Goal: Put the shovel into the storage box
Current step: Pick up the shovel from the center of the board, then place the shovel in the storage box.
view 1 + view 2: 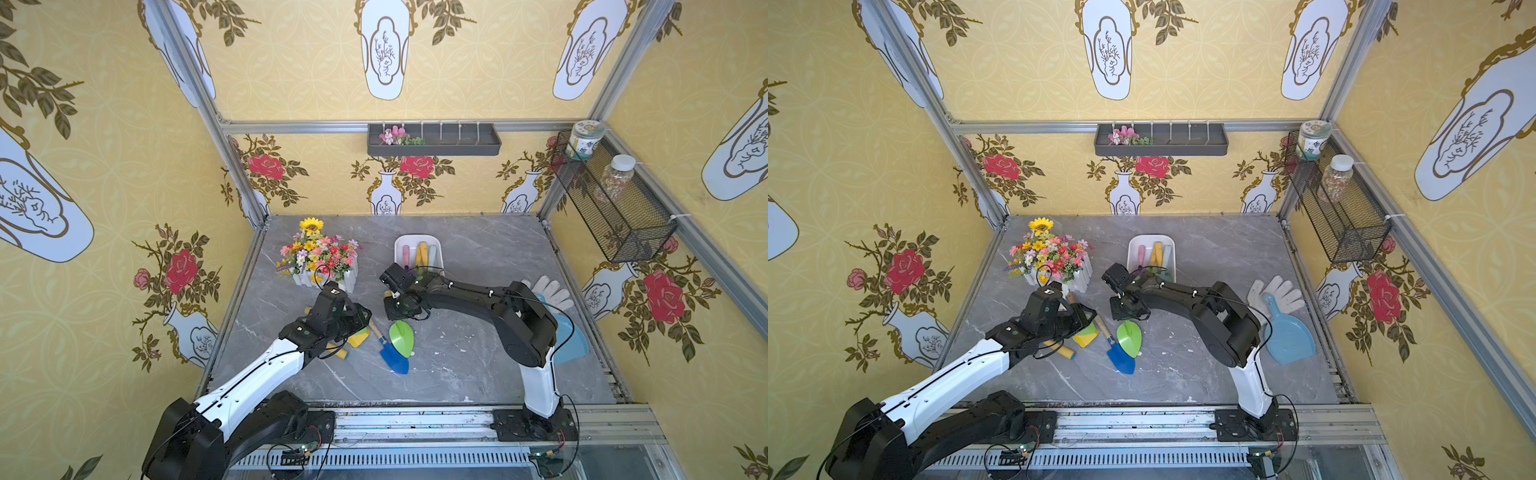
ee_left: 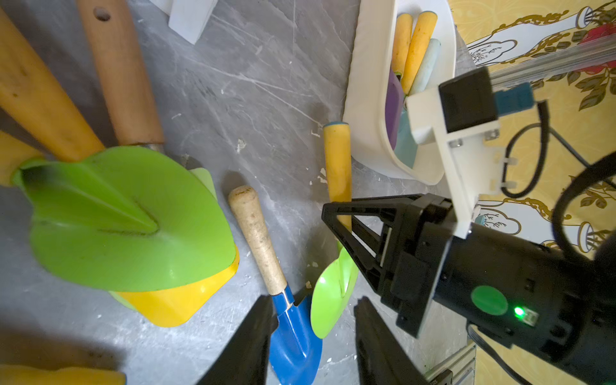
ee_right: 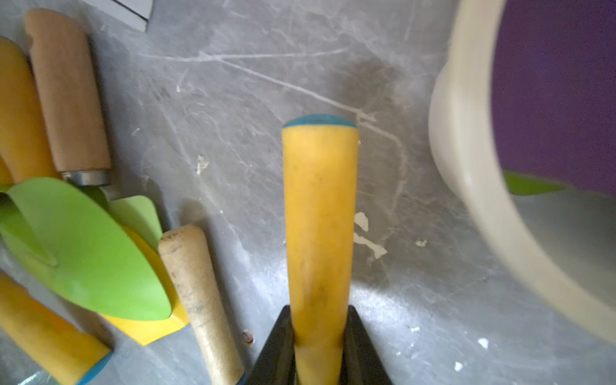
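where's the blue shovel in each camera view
Top views: in both, the blue shovel lies beside the green shovel, its blade toward the front edge.
Left wrist: the blue shovel lies alongside the green shovel, blade nearest the camera.
Right wrist: only its pale wooden handle shows, beside the green shovel's yellow handle.
Shared landmark: the white storage box, seen in all four.

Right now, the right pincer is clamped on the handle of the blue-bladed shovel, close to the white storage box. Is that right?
Not quite. The right pincer is clamped on the yellow handle of the green-bladed shovel, close to the white storage box. The right wrist view shows it. The blue-bladed shovel lies ungripped, as the left wrist view shows.
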You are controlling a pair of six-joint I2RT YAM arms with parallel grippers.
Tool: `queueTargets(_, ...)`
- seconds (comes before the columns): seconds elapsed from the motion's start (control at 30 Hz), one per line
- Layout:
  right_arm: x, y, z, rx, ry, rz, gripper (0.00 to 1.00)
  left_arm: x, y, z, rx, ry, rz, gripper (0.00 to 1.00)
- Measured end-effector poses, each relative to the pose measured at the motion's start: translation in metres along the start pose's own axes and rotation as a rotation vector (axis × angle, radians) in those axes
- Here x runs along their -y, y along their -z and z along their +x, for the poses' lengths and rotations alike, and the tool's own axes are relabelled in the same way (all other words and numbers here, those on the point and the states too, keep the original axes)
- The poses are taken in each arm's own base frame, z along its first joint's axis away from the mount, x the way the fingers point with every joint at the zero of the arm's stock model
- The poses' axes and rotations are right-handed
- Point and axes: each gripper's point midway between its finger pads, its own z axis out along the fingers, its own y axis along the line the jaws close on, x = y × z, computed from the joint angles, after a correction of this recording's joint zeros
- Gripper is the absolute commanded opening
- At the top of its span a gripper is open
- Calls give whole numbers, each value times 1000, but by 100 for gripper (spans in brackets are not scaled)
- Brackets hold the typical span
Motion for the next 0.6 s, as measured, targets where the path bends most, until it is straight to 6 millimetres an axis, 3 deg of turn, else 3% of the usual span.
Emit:
queueTargets(0.4,-10,47,-18,69,20,-35,24,10,5,-6,18,-2,26,46)
queueTargets(0.6,2,70,-40,116,1,-28,23,12,5,-7,17,-2,31,46)
